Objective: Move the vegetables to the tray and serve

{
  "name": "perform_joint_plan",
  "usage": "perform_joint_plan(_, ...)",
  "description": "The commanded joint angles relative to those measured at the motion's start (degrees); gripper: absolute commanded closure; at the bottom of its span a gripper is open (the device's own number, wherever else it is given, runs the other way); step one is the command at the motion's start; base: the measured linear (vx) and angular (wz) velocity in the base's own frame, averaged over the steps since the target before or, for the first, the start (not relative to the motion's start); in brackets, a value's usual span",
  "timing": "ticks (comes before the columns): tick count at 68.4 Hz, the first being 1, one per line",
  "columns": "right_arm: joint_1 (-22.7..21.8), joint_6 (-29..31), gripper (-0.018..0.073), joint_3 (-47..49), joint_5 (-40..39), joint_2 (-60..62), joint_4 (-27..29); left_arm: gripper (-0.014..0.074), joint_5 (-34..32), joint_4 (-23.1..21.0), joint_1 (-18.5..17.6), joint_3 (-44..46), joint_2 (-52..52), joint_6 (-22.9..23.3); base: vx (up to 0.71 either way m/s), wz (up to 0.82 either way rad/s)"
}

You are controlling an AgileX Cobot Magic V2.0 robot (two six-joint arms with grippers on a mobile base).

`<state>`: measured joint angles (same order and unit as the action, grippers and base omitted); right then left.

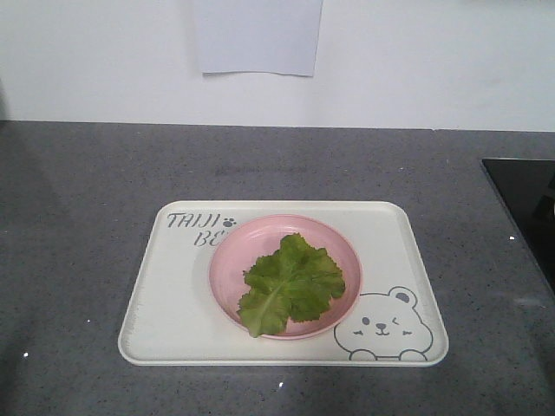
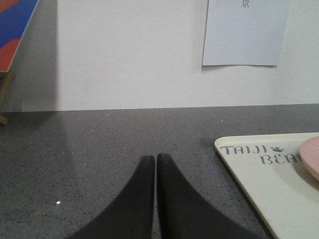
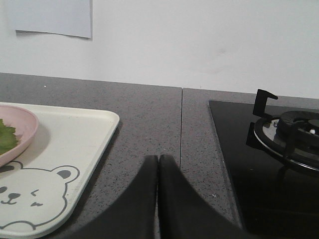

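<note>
While resting flat on the grey counter (image 1: pixel 78 217), holds a round pink plate (image 1: pixel 231 260) near its middle: the cream tray (image 1: pixel 165 303), lettered "TAIJI BEAR" at the far left and drawn with a winking bear at the near right corner. On that plate, lying spread with its pale rib toward the near rim: the green lettuce leaf (image 1: pixel 291 282), inside the plate's edge and not touching the tray's bare surface. Above the counter, stuck to the white wall: a sheet of paper (image 1: pixel 257 36). To the right of the tray, set into the counter: a black stove (image 3: pixel 234 169) with a burner ring (image 3: pixel 291 137). Left of the tray, low over bare counter, fingers pressed together with nothing between: left gripper (image 2: pixel 155 164). Between tray and stove, likewise closed and empty: right gripper (image 3: pixel 158 164).
</note>
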<state>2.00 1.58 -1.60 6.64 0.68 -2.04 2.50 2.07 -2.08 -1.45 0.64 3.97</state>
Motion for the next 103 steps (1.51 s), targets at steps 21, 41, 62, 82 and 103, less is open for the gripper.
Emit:
perform_joint_plan(21, -0.39, 0.96, 0.0565, -0.93, -8.40, 0.50, 0.01, 0.0602, -4.25, -0.47, -0.06, -1.59, 0.83, 0.24, 0.00, 0.00)
perform_joint_plan(41, -0.39, 0.96, 0.0565, -0.93, -8.40, 0.50, 0.01, 0.0602, -4.25, -0.47, -0.06, -1.59, 0.83, 0.24, 0.00, 0.00)
perform_joint_plan(62, -0.39, 1.01, 0.0565, -0.87, -8.36, 0.40, -0.06, 0.0602, -4.25, -0.47, -0.06, -1.59, 0.83, 0.24, 0.00, 0.00)
perform_joint_plan(82, -0.39, 1.01, 0.0565, -0.87, -8.37, 0.40, -0.11, 0.0602, -4.25, -0.47, -0.06, -1.59, 0.83, 0.24, 0.00, 0.00)
perform_joint_plan(103, -0.39, 1.01, 0.0565, -0.87, -8.37, 0.40, -0.11, 0.0602, -4.25, -0.47, -0.06, -1.59, 0.83, 0.24, 0.00, 0.00)
